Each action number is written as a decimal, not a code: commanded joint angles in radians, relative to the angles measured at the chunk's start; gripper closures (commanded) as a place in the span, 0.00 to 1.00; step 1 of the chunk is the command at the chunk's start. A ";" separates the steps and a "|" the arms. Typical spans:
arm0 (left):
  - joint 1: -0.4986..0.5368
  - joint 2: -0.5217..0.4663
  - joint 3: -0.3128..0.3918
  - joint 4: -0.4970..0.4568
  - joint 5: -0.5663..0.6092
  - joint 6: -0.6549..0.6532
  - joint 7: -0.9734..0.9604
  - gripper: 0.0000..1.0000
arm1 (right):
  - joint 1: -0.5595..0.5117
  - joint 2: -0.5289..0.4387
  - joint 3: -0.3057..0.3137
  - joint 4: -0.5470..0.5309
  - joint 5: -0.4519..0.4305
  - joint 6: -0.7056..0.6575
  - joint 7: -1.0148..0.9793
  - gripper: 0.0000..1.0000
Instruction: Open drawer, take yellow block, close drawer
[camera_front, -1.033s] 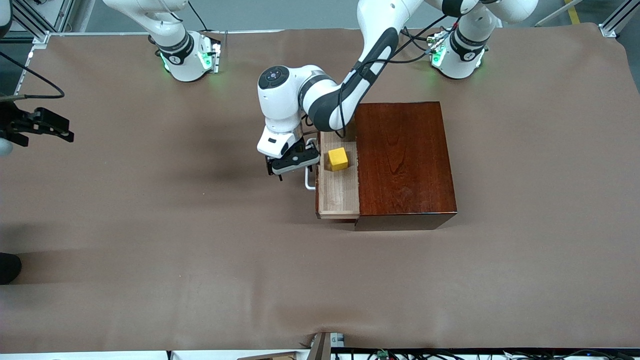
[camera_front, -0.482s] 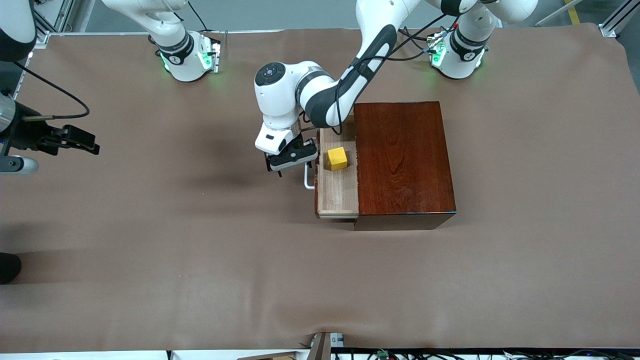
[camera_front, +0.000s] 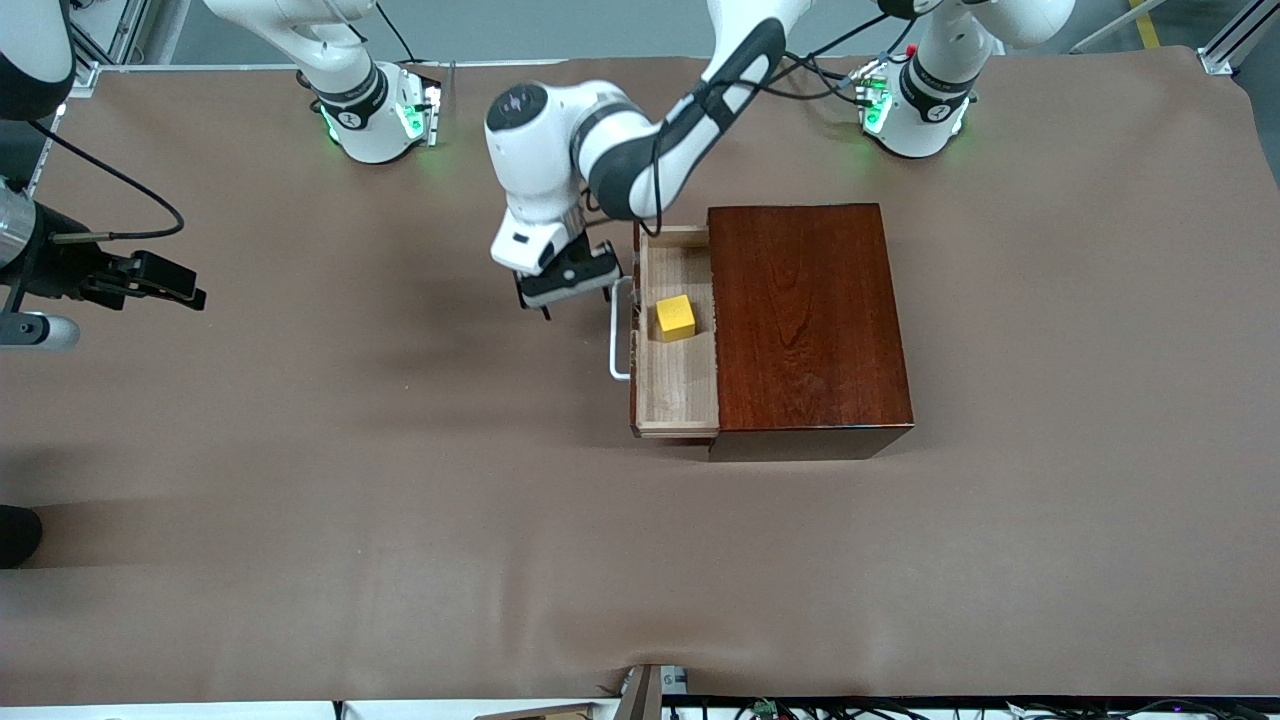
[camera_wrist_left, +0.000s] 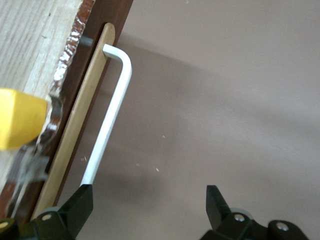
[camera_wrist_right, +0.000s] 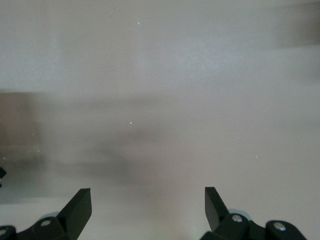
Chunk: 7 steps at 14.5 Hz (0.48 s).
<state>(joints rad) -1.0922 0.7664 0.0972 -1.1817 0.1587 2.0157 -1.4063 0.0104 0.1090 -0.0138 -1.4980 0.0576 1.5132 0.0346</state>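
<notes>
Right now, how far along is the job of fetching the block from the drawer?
Done: drawer pulled open.

In hand: nothing; left gripper open beside the handle, right gripper open over bare table.

Left: lifting the yellow block from the tray, closing the drawer.

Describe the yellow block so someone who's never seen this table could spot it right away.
Find the glossy dark-red wooden box on the brown table. Its pale wood drawer is pulled open toward the right arm's end. The yellow block sits inside that tray, a small bright cube and the only yellow thing there.
</notes>
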 joint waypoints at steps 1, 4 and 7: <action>0.005 -0.062 -0.001 0.007 -0.008 -0.055 -0.008 0.00 | 0.002 0.012 0.001 0.025 0.024 -0.015 0.042 0.00; 0.035 -0.197 0.016 -0.002 -0.016 -0.161 0.097 0.00 | 0.028 0.012 0.001 0.022 0.094 -0.019 0.215 0.00; 0.092 -0.298 0.025 -0.015 -0.007 -0.316 0.268 0.00 | 0.074 0.012 0.001 0.021 0.116 -0.016 0.321 0.00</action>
<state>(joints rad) -1.0345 0.5535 0.1201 -1.1595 0.1584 1.7890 -1.2273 0.0526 0.1117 -0.0102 -1.4979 0.1476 1.5087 0.2718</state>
